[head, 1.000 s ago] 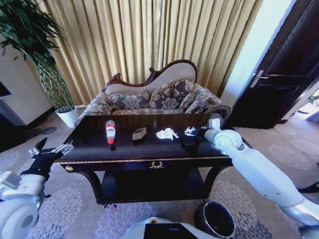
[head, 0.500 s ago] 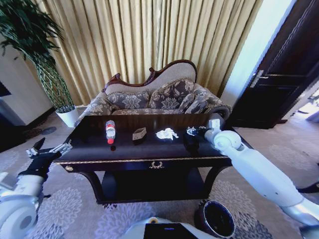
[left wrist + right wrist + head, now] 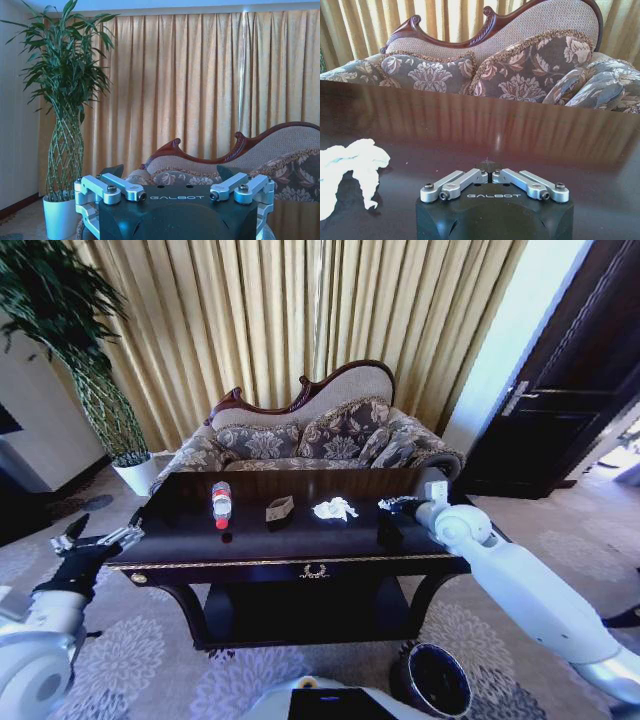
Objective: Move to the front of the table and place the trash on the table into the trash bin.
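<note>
The right gripper [image 3: 392, 504] is held low over the glossy dark table [image 3: 250, 550], fingers pressed together on nothing, just beside the crumpled white paper wad [image 3: 335, 508]; the tan box-like piece [image 3: 280, 509] and the clear plastic bottle [image 3: 221, 504], red cap toward the front edge and long axis running front to back, are lined up leftward; the left gripper [image 3: 92, 540] is spread wide, empty, off the table's left end; the round maroon trash bin [image 3: 435, 680] is seen on patterned carpet; a carved sofa [image 3: 320, 435] and gold curtains [image 3: 300, 320] stand behind.

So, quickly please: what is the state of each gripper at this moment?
Left gripper: open, holding nothing, beside the left end of the large dark glossy wooden table.
Right gripper: shut, holding nothing, above the table, near the crumpled white paper wad.
</note>
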You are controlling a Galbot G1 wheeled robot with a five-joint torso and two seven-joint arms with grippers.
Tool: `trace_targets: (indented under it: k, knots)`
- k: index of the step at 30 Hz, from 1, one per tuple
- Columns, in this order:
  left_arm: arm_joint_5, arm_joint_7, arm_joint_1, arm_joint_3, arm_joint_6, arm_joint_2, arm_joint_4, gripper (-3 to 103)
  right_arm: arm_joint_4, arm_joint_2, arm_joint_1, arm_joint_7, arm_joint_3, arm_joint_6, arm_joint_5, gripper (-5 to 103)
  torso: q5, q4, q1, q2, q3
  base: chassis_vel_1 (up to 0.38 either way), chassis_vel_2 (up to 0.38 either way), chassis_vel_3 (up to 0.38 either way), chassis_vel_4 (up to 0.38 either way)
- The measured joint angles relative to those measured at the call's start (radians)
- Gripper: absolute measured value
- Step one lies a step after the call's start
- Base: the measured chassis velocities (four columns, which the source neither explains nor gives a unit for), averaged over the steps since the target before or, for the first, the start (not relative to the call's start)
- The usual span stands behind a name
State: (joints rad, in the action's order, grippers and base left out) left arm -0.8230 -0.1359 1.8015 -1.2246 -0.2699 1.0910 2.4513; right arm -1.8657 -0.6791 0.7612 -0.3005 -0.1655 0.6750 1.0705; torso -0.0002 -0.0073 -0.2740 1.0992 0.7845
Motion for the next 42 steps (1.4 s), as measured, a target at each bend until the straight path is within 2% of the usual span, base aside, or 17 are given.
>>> trace_targets:
  k: [10, 15, 17, 19, 22, 23, 26, 27, 29, 35, 42]
  knots:
    - [0.0, 0.013, 0.0, -0.004, 0.007, 0.004, -0.005, 100, -0.008, 0.002, 0.006, 0.002, -0.015, -0.012, 0.003, 0, 0.0, 0.0, 0.0, 0.0, 0.0, 0.0, 0.0, 0.0, 0.0]
    - [0.0, 0.014, 0.0, -0.004, 0.009, 0.006, -0.006, 100, -0.037, 0.01, 0.016, 0.002, -0.061, -0.042, 0.013, 0, 0.0, 0.0001, 0.0, 0.0, 0.0, 0.0, 0.0, 0.0, 0.0]
    - [0.0, 0.015, -0.004, -0.002, 0.01, 0.005, -0.012, 100, -0.057, 0.02, 0.046, 0.002, -0.105, -0.114, 0.0, 0, 0.0, 0.0001, 0.0, 0.0, 0.0, 0.0, 0.0, 0.0, 0.0]
    - [0.0, 0.015, -0.004, -0.002, 0.01, 0.004, -0.013, 100, -0.06, 0.022, 0.051, 0.002, -0.111, -0.123, -0.005, 0, -0.0001, 0.0001, 0.0, 0.0, 0.0, 0.0, 0.0, 0.0, 0.0]
    - [0.0, 0.022, -0.015, 0.0, 0.017, -0.001, -0.033, 100, -0.108, 0.049, 0.15, 0.002, -0.223, -0.246, -0.053, 0, -0.0001, -0.0001, 0.0, 0.0, 0.0, 0.0, 0.0, 0.0, 0.0]
    - [0.0, 0.022, -0.015, 0.0, 0.017, -0.001, -0.033, 100, -0.108, 0.049, 0.15, 0.002, -0.223, -0.246, -0.053, 0, -0.0001, -0.0001, 0.0, 0.0, 0.0, 0.0, 0.0, 0.0, 0.0]
    - [0.001, 0.031, -0.022, -0.001, 0.025, 0.008, -0.042, 100, -0.147, 0.069, 0.263, 0.0, -0.322, -0.351, -0.071, 0, 0.0, -0.0002, 0.0, 0.0, 0.0, 0.0, 0.0, 0.0, 0.0]
    - [0.001, 0.031, -0.022, -0.001, 0.025, 0.008, -0.042, 100, -0.147, 0.069, 0.263, 0.0, -0.322, -0.351, -0.071, 0, 0.0, -0.0002, 0.0, 0.0, 0.0, 0.0, 0.0, 0.0, 0.0]
    - [0.001, 0.032, -0.034, 0.006, 0.027, 0.009, -0.042, 100, -0.165, 0.073, 0.32, -0.025, -0.366, -0.404, -0.077, 0, 0.0001, -0.0002, 0.0, 0.0, 0.0, 0.0, 0.0, 0.0, 0.0]
    - [-0.005, 0.032, -0.058, 0.022, 0.027, -0.002, -0.045, 100, -0.197, 0.054, 0.356, -0.072, -0.378, -0.412, -0.084, 0, 0.0001, 0.0001, 0.0, 0.0, 0.0, 0.0, 0.0, 0.0, 0.0]
    - [-0.023, 0.029, -0.066, 0.026, 0.027, -0.034, -0.058, 100, -0.193, -0.02, 0.454, -0.08, -0.41, -0.403, -0.215, 0, 0.0001, -0.0002, 0.0, 0.0, 0.0, 0.0, 0.0, 0.0, 0.0]
